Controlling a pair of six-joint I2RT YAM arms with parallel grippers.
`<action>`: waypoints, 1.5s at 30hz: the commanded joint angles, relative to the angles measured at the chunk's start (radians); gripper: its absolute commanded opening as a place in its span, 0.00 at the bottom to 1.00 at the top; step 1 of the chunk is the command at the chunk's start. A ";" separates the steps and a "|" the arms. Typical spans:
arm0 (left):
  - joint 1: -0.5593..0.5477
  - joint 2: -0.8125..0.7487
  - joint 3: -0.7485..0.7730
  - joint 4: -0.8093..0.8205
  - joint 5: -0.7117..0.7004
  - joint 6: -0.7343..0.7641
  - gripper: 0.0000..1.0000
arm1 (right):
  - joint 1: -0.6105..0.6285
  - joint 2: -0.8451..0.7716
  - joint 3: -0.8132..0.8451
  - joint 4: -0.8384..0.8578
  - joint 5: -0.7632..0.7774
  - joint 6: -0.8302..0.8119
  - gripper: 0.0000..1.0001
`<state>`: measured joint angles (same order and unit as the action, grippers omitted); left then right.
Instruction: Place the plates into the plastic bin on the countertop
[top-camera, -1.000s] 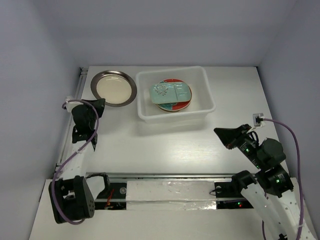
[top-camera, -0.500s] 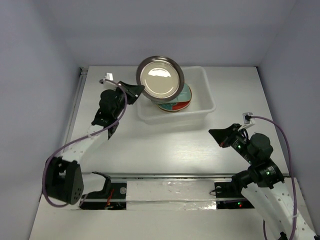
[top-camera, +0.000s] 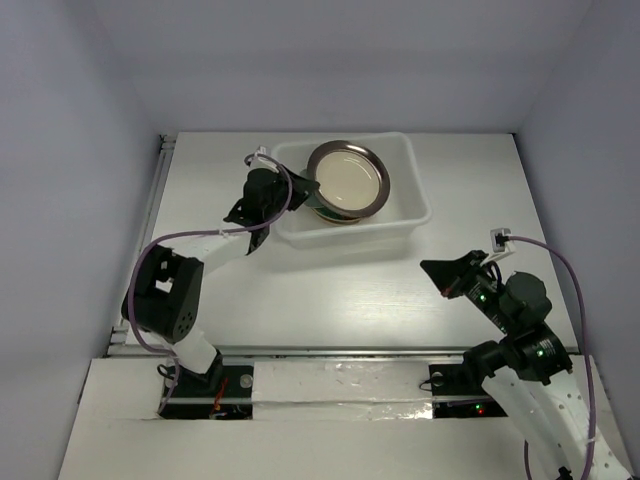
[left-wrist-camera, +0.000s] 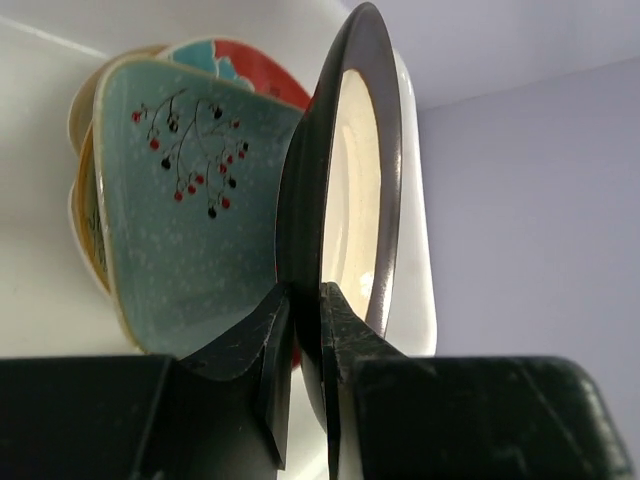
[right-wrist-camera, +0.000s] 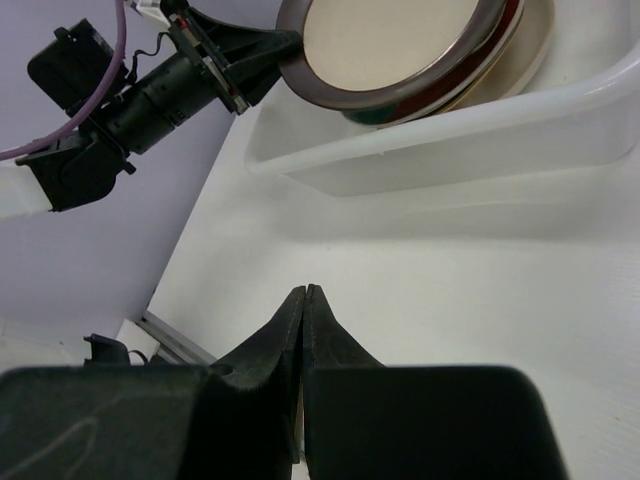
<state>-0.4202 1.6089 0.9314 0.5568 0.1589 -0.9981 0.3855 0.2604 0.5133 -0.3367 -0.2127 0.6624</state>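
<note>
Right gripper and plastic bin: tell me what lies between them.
Only bare white countertop separates the right gripper from the plastic bin. The top external and right wrist views both show nothing resting on that stretch.

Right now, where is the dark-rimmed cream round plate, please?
In the top view the dark-rimmed cream round plate hangs far centre, gripped by the left claw, over the translucent white plastic bin and its stacked plates.

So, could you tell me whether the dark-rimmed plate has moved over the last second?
Yes: the plate moved right, from left of the bin to over the bin, gripped by the left hand.
</note>
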 joint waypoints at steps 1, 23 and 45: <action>-0.003 -0.027 0.109 0.213 -0.027 -0.001 0.00 | -0.004 -0.004 0.034 0.005 0.007 -0.007 0.00; -0.003 -0.177 0.182 -0.136 -0.260 0.331 0.78 | -0.004 0.017 0.105 -0.048 0.093 -0.050 0.22; -0.003 -0.958 -0.095 -0.501 -0.163 0.460 0.99 | -0.004 -0.108 0.375 -0.262 0.469 -0.116 0.86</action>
<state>-0.4221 0.7204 0.8616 0.1352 -0.0280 -0.5980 0.3855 0.1783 0.8474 -0.5629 0.1497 0.5755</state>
